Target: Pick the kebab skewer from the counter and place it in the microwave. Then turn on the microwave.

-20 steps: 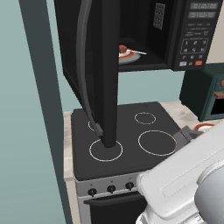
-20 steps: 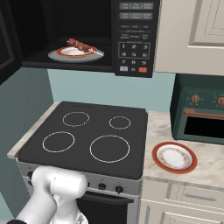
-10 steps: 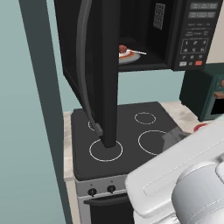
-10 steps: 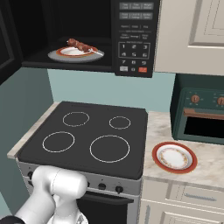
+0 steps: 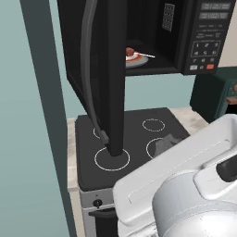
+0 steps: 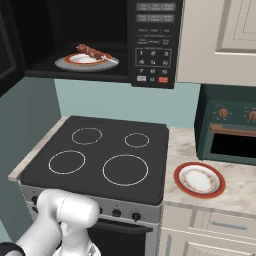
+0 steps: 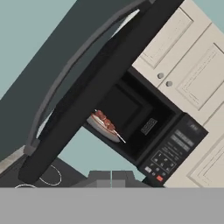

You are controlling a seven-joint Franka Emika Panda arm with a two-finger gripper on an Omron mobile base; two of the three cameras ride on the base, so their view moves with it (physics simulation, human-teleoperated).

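The kebab skewer (image 6: 92,51) lies on a red-rimmed plate inside the microwave (image 6: 152,45), whose door (image 5: 113,69) hangs wide open to the left. It also shows in the left base view as the skewer (image 5: 132,52) behind the door edge, and in the hand view as the skewer (image 7: 105,119) in the cavity. My gripper (image 7: 111,178) is shut with nothing in it, well back from the microwave (image 7: 170,151) and below it. The keypad's red button (image 6: 163,79) sits at its lower right. The beige counter (image 6: 240,192) runs right of the stove.
The open microwave door (image 7: 100,83) juts out over the black stovetop (image 6: 100,155). A second red-rimmed plate (image 6: 199,180) rests on the counter in front of a dark green toaster oven (image 6: 230,132). Cream wall cabinets (image 6: 220,40) hang right of the microwave.
In the left base view my white arm has swung up and left and now covers more of the lower right. The skewer, plates and door have not moved.
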